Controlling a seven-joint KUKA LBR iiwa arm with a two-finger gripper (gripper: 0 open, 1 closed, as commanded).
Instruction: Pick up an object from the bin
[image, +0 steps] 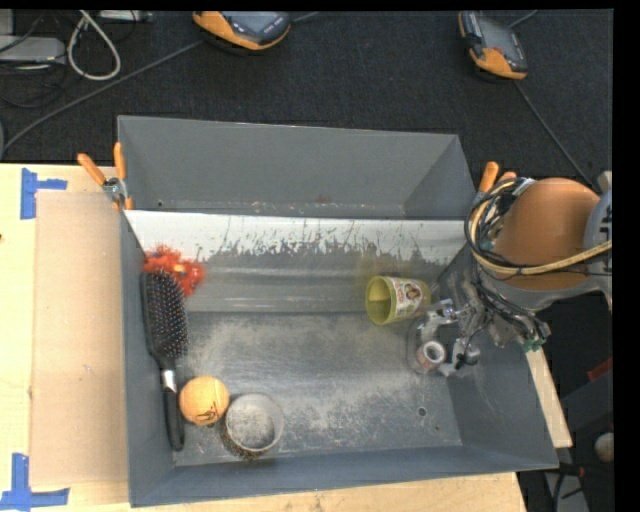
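As the fingers (432, 352) gape, a yellow cup (395, 299) lies just beside them

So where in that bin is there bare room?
The bare middle floor, between the black bristle hairbrush on the left and the olive-yellow plastic cup lying on the right. Crowded: the lower-left corner, with orange ball and round silvery tin.

no legible text, number or brand is found. a printed label with a small reddish picture is seen on the side of the yellow-green cup (395, 298); its lettering cannot be read. dark scrawled marks are noted on the orange ball (203, 401), possibly a logo, but cannot be deciphered.
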